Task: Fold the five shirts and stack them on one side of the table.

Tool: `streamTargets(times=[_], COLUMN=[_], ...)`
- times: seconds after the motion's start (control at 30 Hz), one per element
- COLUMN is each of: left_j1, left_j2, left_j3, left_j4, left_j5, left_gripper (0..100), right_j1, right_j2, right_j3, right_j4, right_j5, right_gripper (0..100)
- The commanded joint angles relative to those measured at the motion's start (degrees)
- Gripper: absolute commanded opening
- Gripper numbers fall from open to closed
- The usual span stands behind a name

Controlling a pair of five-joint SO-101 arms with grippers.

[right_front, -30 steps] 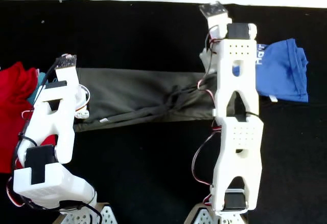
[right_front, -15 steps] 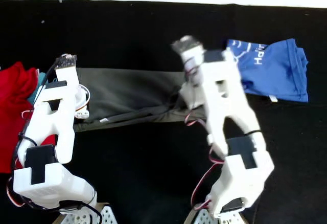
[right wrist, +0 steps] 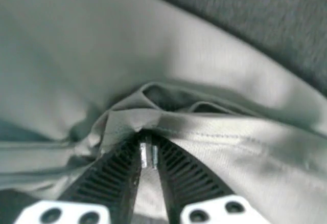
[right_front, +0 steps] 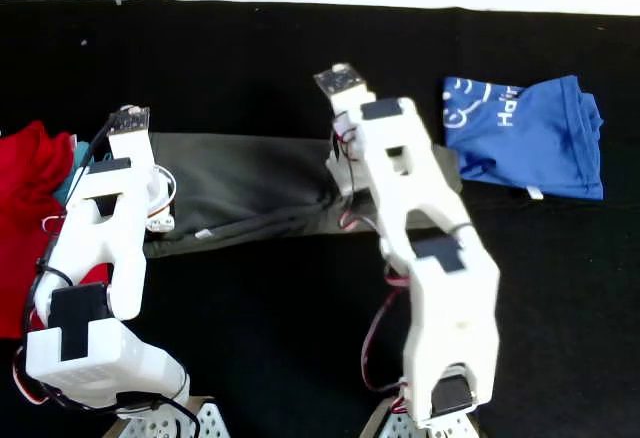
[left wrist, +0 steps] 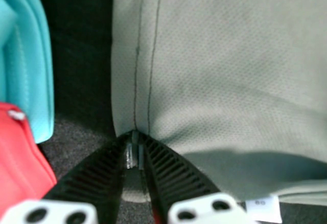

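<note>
The olive-grey fabric shirt lies stretched across the black table, a small white tag at its hem. The left hand is clamped on its left edge. The right hand pinches a fold near its middle, having swung leftward from the blue shirt with white lettering.

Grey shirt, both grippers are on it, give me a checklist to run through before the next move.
1. Left gripper shut on the grey shirt's stitched edge: ok.
2. Right gripper shut on the grey shirt: ok.
3. Cloth smooth at the right gripper: not ok, it is bunched there.
4. Teal shirt apart from the grey shirt: ok, bare table between.
5. Blue shirt apart from the grey shirt: cannot tell, their edges come close.
</note>
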Motion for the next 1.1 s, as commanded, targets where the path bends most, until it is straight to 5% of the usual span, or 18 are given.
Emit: streamTargets(times=[0.0, 0.17, 0.47, 0.67, 1.07], left_j1=[-0.66, -0.66, -0.75, -0.75, -4.53], left_j2=[0.57, -0.75, -14.81, -5.67, 17.45], left_j3=[0.22, -0.31, -11.74, -15.69, -34.59], left_j4=[-2.2, -0.97, 17.32, 16.53, 16.44], left_j5=[0.09, 0.18, 6.24, 3.69, -0.53], left_gripper=[1, 1, 4, 26, 24], right_j1=[-1.19, -0.57, 2.59, 2.59, 7.69], right_j2=[0.57, -1.19, -11.65, -29.32, -59.12], right_j3=[-7.96, -17.8, -29.76, -17.01, 15.78], right_j4=[3.47, 18.77, 29.58, 29.58, 29.23], right_j5=[-0.53, -0.53, -0.18, 2.99, 7.03], right_gripper=[0.5, 0.5, 0.5, 0.5, 0.5])
